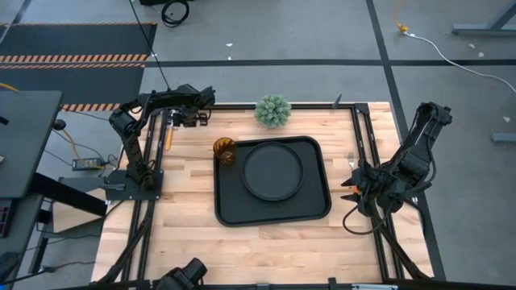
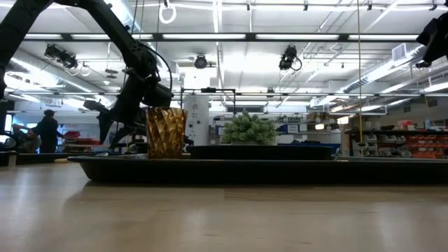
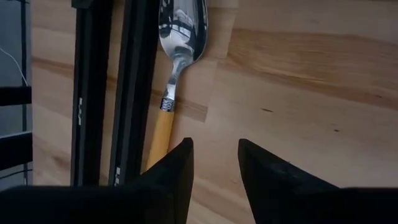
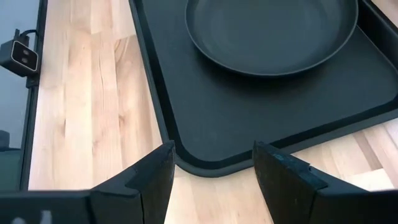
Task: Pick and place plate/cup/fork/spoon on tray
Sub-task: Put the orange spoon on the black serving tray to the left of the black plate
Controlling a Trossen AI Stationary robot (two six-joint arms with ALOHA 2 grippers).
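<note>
A light butcher-block table of jointed wooden strips is seen from above at the centre of the high view, framed by black metal rails and set on a grey floor crossed by dark tape lines, with orange-and-black hazard striping at the upper left. In the low view the room behind is shown as a large workshop with bright ceiling strip lights, hanging cameras and shelving at the right; a person is seen standing at the far left. No readable writing or brand mark can be made out.

The tray is laid at the middle of the table, and the plate is set inside it. The cup is stood upright in the tray's upper left corner. A small green plant is placed just above the tray. The spoon is laid against the black rail at the upper left of the table, and the fork lies by the rail right of the tray.

The left gripper is held just above the spoon's handle, its fingers parted and empty. The right gripper is held near the tray's edge at the right of the table, its fingers partly open with nothing between them
</note>
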